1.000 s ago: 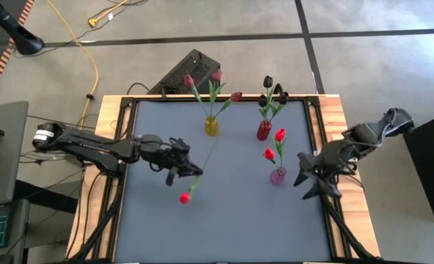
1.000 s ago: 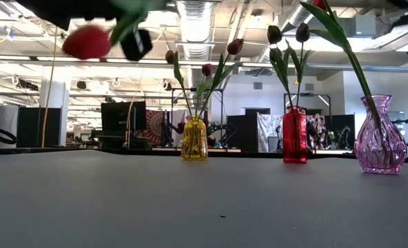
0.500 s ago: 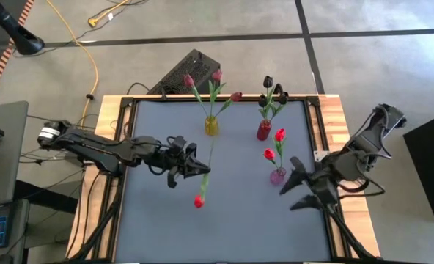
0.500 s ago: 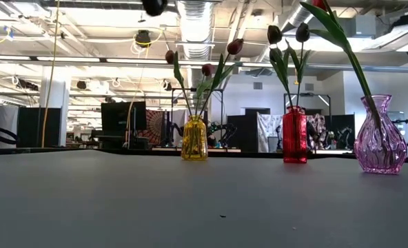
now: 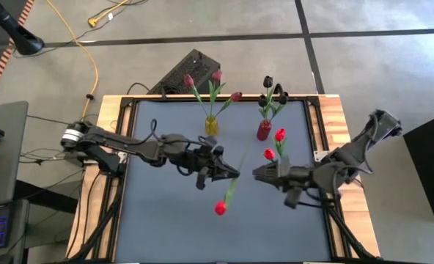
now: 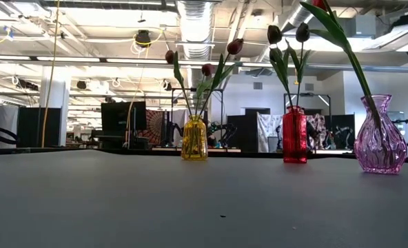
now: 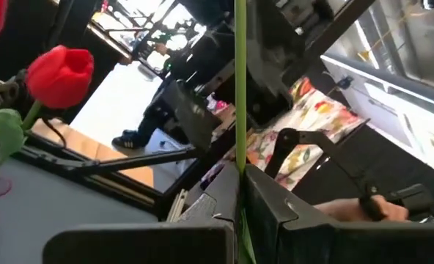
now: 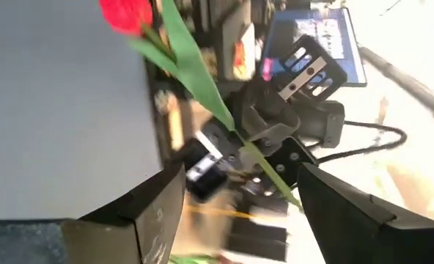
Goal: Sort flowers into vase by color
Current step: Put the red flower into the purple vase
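Over the grey table (image 5: 166, 220), the left gripper (image 5: 228, 174) is clamped on a red tulip (image 5: 220, 208), stem slanting toward the right gripper (image 5: 261, 173), which waits just beside it, fingers apart.

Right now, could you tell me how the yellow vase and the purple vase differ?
The yellow vase is amber and slim with straight sides; the purple vase is pinkish-violet, ribbed and bulbous with a narrow neck. The yellow vase holds maroon-pink tulips, the purple vase bright red ones. In the high view the yellow vase stands at the table's far edge, the purple vase nearer the right gripper. Both are translucent and upright.
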